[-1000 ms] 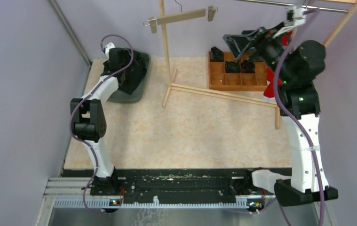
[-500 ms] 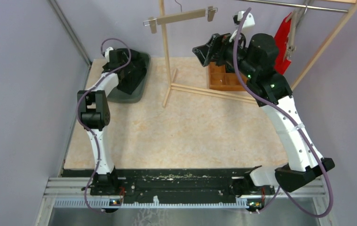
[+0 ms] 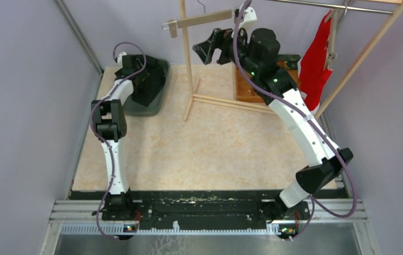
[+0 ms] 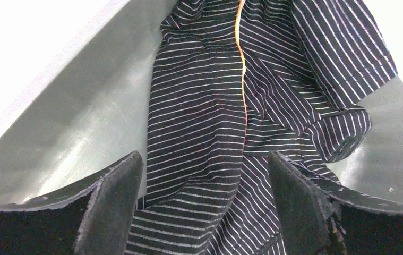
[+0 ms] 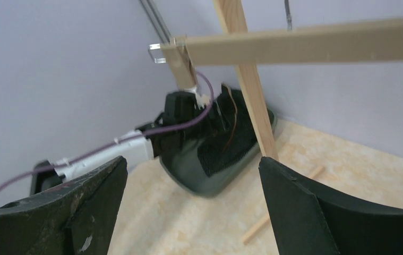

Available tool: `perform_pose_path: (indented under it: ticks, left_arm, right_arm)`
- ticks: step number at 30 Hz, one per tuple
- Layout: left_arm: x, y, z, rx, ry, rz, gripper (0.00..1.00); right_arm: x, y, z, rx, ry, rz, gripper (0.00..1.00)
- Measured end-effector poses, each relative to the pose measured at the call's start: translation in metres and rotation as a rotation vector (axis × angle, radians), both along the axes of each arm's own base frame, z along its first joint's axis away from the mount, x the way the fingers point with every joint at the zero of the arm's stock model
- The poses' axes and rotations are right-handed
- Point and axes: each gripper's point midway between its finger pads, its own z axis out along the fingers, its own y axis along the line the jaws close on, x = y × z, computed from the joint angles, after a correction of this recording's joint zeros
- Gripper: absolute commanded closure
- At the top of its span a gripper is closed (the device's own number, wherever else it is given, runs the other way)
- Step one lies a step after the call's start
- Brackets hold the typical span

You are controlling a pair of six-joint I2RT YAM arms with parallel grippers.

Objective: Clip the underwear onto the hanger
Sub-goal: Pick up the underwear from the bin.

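Step in hand: pickup, not yet made. Left pincer [image 4: 204,164] spread, empty, over striped underwear [image 4: 225,106] crumpled in grey tub [image 4: 71,122]. Right pincer [image 5: 192,159] spread, empty, facing hanger [image 5: 305,45] clip [image 5: 178,58]. Next: lower left, pinch fabric edge.

Left hand [image 3: 147,84] is in the bin [image 3: 135,110]; right hand [image 3: 205,49] hovers near the hanger [image 3: 204,19].

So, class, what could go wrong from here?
1. The left hand hangs open over crumpled underwear in the bin; it may pinch a loose fold, so the cloth lifts bunched.
2. The right hand, open, sits near the hanger and the rack's post; a bump could set the hanger swinging.
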Motion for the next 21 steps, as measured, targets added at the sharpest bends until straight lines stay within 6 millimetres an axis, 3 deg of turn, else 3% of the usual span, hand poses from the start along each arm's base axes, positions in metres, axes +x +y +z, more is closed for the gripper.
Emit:
perform_pose_path:
  ticks: [5,9,13,18,21]
  left_arm:
    - [0.004,-0.001,-0.019,-0.012,0.027,-0.019,0.36]
    - [0.006,-0.002,-0.033,-0.033,0.043,-0.04,0.67]
    - [0.006,-0.001,-0.04,-0.052,0.051,-0.057,1.0]
    - [0.007,-0.001,-0.039,-0.069,0.043,-0.067,1.0]
    - [0.007,-0.002,-0.037,-0.084,0.036,-0.069,1.0]
  right_arm:
    - [0.027,0.016,0.023,0.118,-0.011,-0.018,0.08]
    - [0.051,0.028,0.031,0.198,0.012,-0.041,0.08]
    - [0.073,0.041,0.027,0.254,0.056,-0.054,0.08]
    - [0.091,0.048,0.007,0.309,0.144,-0.087,0.09]
    - [0.096,0.048,0.004,0.352,0.166,-0.105,0.09]
